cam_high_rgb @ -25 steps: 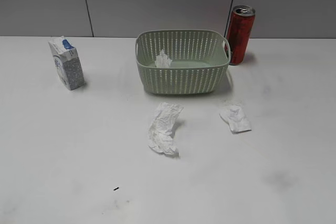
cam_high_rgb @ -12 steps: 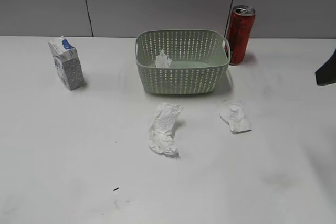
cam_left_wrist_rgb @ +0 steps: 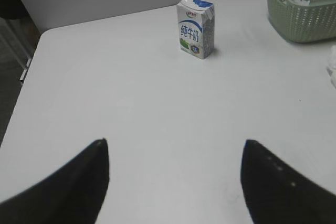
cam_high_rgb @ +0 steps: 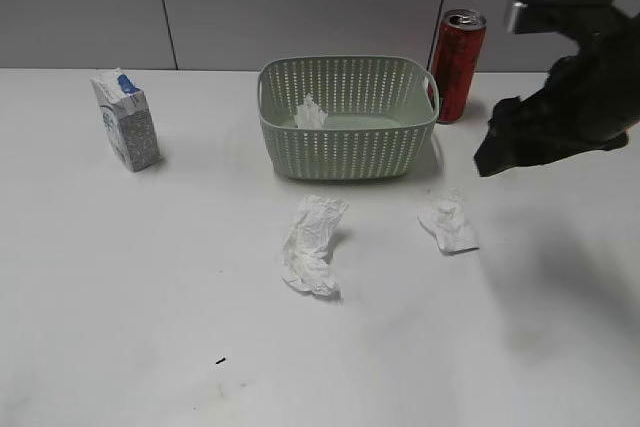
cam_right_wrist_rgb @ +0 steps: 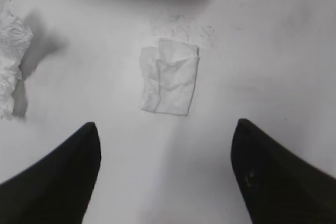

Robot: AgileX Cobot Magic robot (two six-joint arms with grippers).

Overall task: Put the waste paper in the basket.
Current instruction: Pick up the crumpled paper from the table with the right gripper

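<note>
The pale green slotted basket (cam_high_rgb: 347,117) stands at the table's back middle, with one white paper wad (cam_high_rgb: 311,114) inside it. A long crumpled wad (cam_high_rgb: 313,244) lies in front of the basket. A smaller flat wad (cam_high_rgb: 448,223) lies to its right and shows in the right wrist view (cam_right_wrist_rgb: 170,75), with the long wad at that view's left edge (cam_right_wrist_rgb: 11,51). My right gripper (cam_right_wrist_rgb: 165,129) is open and empty, hovering above the smaller wad; the arm (cam_high_rgb: 560,107) shows at the right. My left gripper (cam_left_wrist_rgb: 175,145) is open and empty over bare table; the basket shows in its view (cam_left_wrist_rgb: 304,9).
A tall red can (cam_high_rgb: 457,65) stands right behind the basket's right end, close to the right arm. A small white carton with a blue top (cam_high_rgb: 126,120) stands at the back left, also in the left wrist view (cam_left_wrist_rgb: 196,27).
My right arm has come into the exterior view from the right edge and now hangs above the table right of the basket. The wads, basket, can and carton have not moved.
</note>
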